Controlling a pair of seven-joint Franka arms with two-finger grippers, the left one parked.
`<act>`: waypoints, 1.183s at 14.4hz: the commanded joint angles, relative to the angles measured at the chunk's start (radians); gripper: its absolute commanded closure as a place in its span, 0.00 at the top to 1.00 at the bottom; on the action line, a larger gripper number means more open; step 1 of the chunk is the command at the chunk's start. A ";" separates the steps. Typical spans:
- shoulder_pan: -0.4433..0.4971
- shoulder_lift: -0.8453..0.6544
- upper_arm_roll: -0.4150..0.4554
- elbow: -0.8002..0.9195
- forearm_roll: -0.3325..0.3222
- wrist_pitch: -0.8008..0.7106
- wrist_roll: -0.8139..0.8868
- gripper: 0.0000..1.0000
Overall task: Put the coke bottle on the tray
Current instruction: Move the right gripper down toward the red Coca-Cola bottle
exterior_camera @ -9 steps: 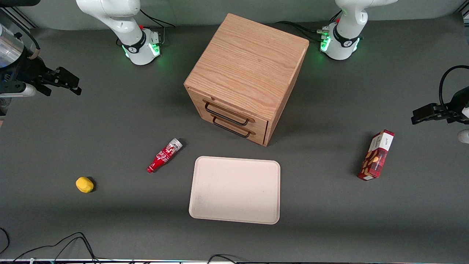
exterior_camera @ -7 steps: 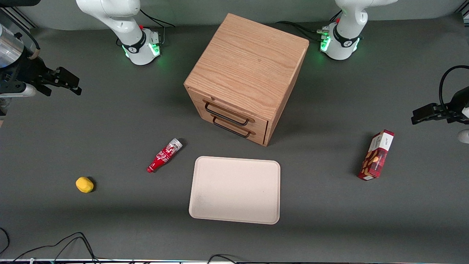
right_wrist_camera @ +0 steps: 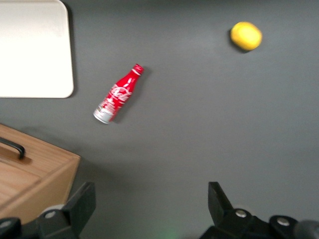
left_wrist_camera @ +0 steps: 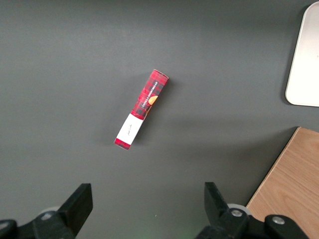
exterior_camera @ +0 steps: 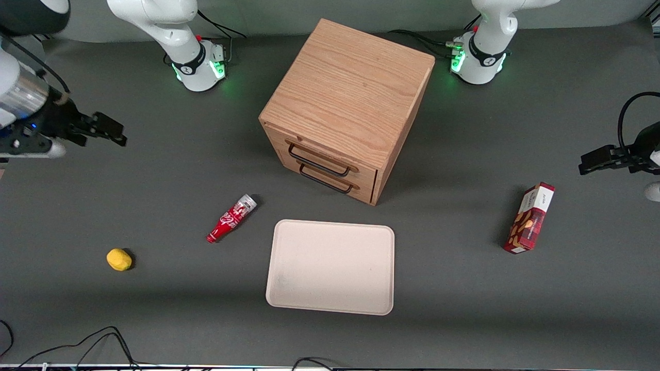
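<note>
The coke bottle (exterior_camera: 231, 218) lies on its side on the dark table, its silvery end toward the wooden cabinet and its red neck toward the front camera. It also shows in the right wrist view (right_wrist_camera: 117, 94). The cream tray (exterior_camera: 331, 266) lies flat beside the bottle, in front of the cabinet's drawers, and its corner shows in the right wrist view (right_wrist_camera: 35, 50). My right gripper (exterior_camera: 105, 128) hangs open and empty high above the table at the working arm's end, farther from the front camera than the bottle. In the right wrist view the gripper (right_wrist_camera: 152, 201) holds nothing.
A wooden two-drawer cabinet (exterior_camera: 348, 108) stands mid-table, farther from the camera than the tray. A yellow lemon (exterior_camera: 119, 259) lies toward the working arm's end, nearer the camera than the bottle. A red snack box (exterior_camera: 529, 218) lies toward the parked arm's end.
My right gripper has moved a little toward the table's middle and nearer the front camera. The bottle, tray and other things have not moved.
</note>
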 commanded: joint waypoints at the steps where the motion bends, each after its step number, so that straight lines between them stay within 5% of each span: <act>1: 0.033 0.113 0.014 0.010 0.023 0.094 0.157 1.00; 10: 0.068 0.375 0.145 -0.231 -0.180 0.631 0.794 1.00; 17: 0.073 0.590 0.145 -0.239 -0.241 0.884 0.953 1.00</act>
